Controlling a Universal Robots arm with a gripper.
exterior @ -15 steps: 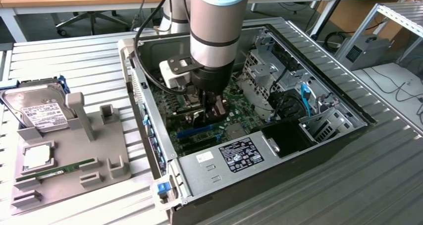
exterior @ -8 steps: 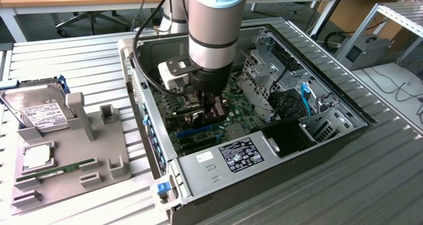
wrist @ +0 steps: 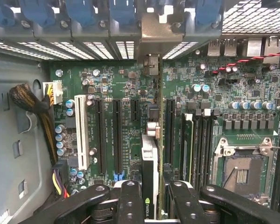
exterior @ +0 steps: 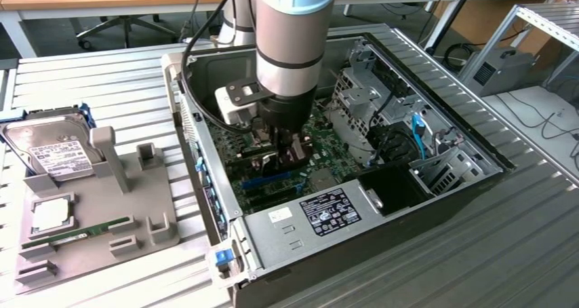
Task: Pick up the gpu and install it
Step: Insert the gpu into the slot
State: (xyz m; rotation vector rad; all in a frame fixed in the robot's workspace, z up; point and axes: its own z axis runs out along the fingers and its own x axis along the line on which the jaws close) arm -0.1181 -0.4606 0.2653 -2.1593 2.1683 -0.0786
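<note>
My gripper (wrist: 154, 201) is opening around the gpu (wrist: 149, 163). I see the card edge-on, with its black cooler face and green logo between the two black fingers (wrist: 130, 200). Its silver end bracket (wrist: 154, 32) reaches up to the case's rear slot openings. The card stands on edge over the long black expansion slots (wrist: 117, 135) of the green motherboard (wrist: 107, 79). Whether it sits in a slot I cannot tell. In the exterior view the gripper (exterior: 287, 155) is low inside the open computer case (exterior: 425, 206), with the dark gpu (exterior: 268, 164) beneath it.
A silver drive cage (exterior: 362, 98) and blue cables (exterior: 418, 128) crowd the case on the exterior view's right. On the exterior view's left a grey fixture (exterior: 135, 206) carries a hard drive (exterior: 54, 148), a RAM stick (exterior: 77, 232) and a CPU (exterior: 53, 213). RAM slots (wrist: 200, 140) and the CPU socket (wrist: 242, 172) lie beside the card.
</note>
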